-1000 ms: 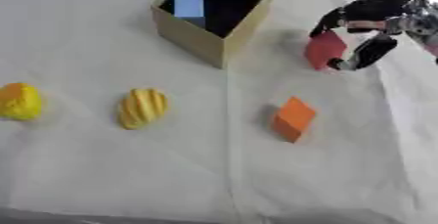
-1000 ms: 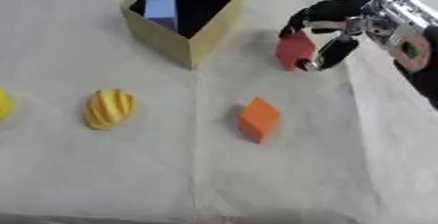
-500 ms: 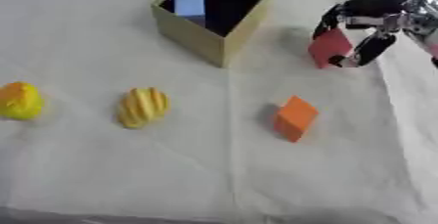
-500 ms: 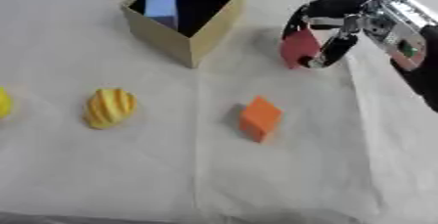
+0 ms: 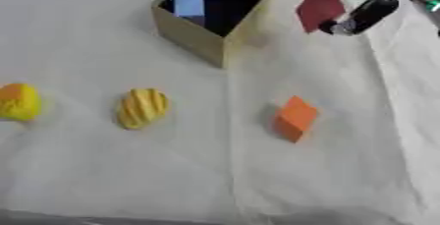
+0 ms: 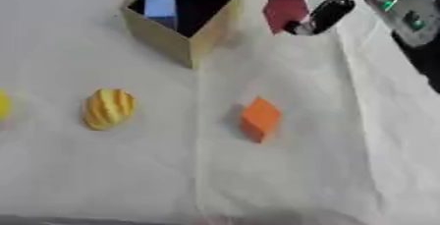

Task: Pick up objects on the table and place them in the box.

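**Red block, in carriage to box**

Red block point(image 5: 319, 9), upper right of frame, pinched in the right hand point(image 5: 365, 8), lifted beside the box point(image 5: 193, 35) for dropping in. Blue block point(image 5: 189, 6) already inside. Orange block point(image 5: 295, 118), striped yellow piece point(image 5: 142, 107), yellow-orange piece point(image 5: 17, 101) await.

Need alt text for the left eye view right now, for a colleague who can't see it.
The right hand holds a red block just right of the open box, which contains a blue block. An orange block and two yellow objects lie on the white cloth.

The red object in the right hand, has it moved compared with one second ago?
Yes. The red object is now closer to the box, level with its opening.
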Controlling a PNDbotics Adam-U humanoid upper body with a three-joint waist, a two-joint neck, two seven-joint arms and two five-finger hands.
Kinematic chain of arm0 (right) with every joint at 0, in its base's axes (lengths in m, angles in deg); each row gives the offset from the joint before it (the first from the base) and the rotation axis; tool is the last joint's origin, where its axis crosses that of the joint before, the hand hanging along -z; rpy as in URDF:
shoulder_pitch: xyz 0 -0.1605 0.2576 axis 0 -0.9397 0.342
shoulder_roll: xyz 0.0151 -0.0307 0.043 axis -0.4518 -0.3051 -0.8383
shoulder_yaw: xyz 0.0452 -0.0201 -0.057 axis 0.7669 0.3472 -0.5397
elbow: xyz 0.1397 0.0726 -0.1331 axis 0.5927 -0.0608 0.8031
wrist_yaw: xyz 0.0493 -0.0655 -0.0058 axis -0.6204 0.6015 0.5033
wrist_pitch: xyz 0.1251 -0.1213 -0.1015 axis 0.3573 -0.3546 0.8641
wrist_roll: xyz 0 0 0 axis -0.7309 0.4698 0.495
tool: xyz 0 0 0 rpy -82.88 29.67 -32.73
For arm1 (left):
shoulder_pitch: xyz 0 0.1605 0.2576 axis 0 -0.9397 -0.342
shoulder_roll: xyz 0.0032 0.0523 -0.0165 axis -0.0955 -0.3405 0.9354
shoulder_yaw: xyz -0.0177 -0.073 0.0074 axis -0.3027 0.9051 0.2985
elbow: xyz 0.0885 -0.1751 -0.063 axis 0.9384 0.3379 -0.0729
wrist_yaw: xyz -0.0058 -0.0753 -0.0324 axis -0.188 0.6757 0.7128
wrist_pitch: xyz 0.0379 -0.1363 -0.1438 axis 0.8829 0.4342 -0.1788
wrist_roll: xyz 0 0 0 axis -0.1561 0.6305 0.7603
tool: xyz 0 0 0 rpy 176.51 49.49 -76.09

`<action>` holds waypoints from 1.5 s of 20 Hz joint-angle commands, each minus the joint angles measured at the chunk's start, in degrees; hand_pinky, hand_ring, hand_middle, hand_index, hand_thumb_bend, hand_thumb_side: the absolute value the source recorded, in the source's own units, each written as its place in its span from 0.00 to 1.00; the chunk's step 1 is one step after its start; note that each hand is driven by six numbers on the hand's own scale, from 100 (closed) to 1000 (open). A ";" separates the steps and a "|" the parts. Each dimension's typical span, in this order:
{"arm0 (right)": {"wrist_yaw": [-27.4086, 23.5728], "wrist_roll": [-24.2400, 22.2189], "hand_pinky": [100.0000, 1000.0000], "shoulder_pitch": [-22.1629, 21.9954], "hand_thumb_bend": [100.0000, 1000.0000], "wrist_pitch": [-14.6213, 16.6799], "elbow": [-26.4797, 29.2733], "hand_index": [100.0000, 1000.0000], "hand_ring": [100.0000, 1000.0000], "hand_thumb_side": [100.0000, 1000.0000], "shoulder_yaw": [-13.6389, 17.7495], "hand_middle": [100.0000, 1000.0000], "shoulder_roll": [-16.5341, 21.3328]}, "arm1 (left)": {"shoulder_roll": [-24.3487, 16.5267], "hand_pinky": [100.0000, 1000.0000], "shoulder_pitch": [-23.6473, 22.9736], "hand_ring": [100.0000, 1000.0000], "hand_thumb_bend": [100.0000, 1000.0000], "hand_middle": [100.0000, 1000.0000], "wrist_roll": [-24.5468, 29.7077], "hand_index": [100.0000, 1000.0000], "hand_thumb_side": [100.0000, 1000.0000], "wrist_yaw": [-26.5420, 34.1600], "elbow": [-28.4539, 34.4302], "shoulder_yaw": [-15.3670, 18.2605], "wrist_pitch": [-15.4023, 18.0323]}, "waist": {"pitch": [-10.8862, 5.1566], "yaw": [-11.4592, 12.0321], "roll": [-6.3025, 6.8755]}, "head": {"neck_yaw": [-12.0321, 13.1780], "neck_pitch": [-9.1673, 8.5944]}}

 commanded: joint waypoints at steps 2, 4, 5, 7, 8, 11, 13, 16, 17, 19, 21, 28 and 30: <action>2.17 -1.59 0.81 7.19 0.28 -0.67 -3.51 0.70 0.56 0.00 1.29 0.53 -6.37 | -1.30 0.66 0.15 0.66 0.36 0.54 0.15 0.72 0.50 -0.32 0.84 0.17 0.07 | -1.46 0.34 0.04 | -0.25 -0.07; 4.80 -1.53 0.81 10.12 0.29 -0.35 -7.85 0.70 0.57 0.00 2.01 0.53 -10.44 | -1.27 0.66 0.23 0.66 0.37 0.54 0.26 0.72 0.50 -0.33 0.86 0.07 0.08 | -1.56 0.70 0.06 | -0.53 -0.13; 6.43 -1.31 0.81 11.30 0.29 -0.05 -10.12 0.70 0.57 0.00 2.45 0.53 -12.36 | -1.25 0.66 0.29 0.66 0.37 0.54 0.34 0.72 0.50 -0.33 0.87 -0.01 0.07 | -1.59 0.94 0.08 | -0.73 -0.19; 9.96 -0.49 0.81 13.01 0.30 0.96 -14.67 0.71 0.57 0.00 3.34 0.54 -15.53 | -1.25 0.66 0.43 0.66 0.37 0.54 0.47 0.72 0.49 -0.31 0.88 -0.12 0.06 | -1.57 1.36 0.10 | -1.31 -0.31; 11.75 0.04 0.81 13.59 0.30 1.62 -16.85 0.71 0.57 0.01 3.78 0.54 -16.80 | -1.25 0.66 0.50 0.66 0.37 0.54 0.51 0.72 0.49 -0.29 0.87 -0.15 0.06 | -1.52 1.53 0.11 | -1.69 -0.35; 16.80 1.77 0.80 14.42 0.29 3.52 -22.84 0.71 0.58 0.03 5.08 0.55 -19.67 | -1.22 0.66 0.65 0.66 0.36 0.54 0.59 0.72 0.50 -0.15 0.84 -0.24 0.05 | -1.32 1.94 0.08 | -3.13 -0.30; 19.25 2.94 0.81 14.50 0.28 4.67 -25.78 0.71 0.58 0.03 5.79 0.55 -20.97 | -1.21 0.66 0.74 0.66 0.36 0.54 0.61 0.72 0.50 -0.05 0.82 -0.27 0.07 | -1.20 2.04 0.09 | -3.75 -0.19; 22.09 4.51 0.80 14.57 0.28 5.83 -28.86 0.71 0.58 0.03 6.64 0.55 -22.43 | -1.11 0.66 0.91 0.66 0.36 0.54 0.71 0.72 0.50 0.05 0.82 -0.36 0.10 | -1.07 2.13 0.16 | -4.21 -0.20; 22.95 4.96 0.81 14.56 0.28 6.11 -29.60 0.71 0.58 0.04 6.85 0.55 -22.78 | -1.08 0.66 0.94 0.66 0.36 0.54 0.73 0.72 0.50 0.06 0.82 -0.37 0.11 | -1.05 2.18 0.20 | -4.27 -0.25; 24.32 5.75 0.81 14.53 0.27 6.72 -30.58 0.71 0.59 0.04 7.15 0.56 -23.28 | -1.07 0.66 0.96 0.66 0.36 0.54 0.73 0.72 0.50 0.09 0.78 -0.36 0.10 | -1.03 2.27 0.27 | -4.29 -0.29; 25.00 6.33 0.84 14.56 0.22 7.30 -30.80 0.79 0.72 0.03 7.23 0.67 -23.69 | -1.08 0.66 0.98 0.66 0.37 0.54 0.73 0.72 0.50 0.12 0.74 -0.36 0.09 | -1.03 2.30 0.32 | -4.22 -0.25; 26.15 5.91 0.92 15.33 0.17 7.76 -29.73 0.92 0.97 0.07 7.17 0.88 -24.60 | -1.11 0.66 1.08 0.66 0.37 0.54 0.83 0.72 0.50 0.13 0.66 -0.43 0.08 | -1.13 2.30 0.27 | -3.97 -0.10; 26.97 6.12 0.92 15.44 0.20 7.29 -29.54 0.93 0.98 0.06 7.32 0.88 -24.60 | -1.09 0.66 1.02 0.66 0.37 0.54 0.82 0.72 0.50 0.13 0.65 -0.42 0.06 | -1.18 2.30 0.22 | -3.91 -0.07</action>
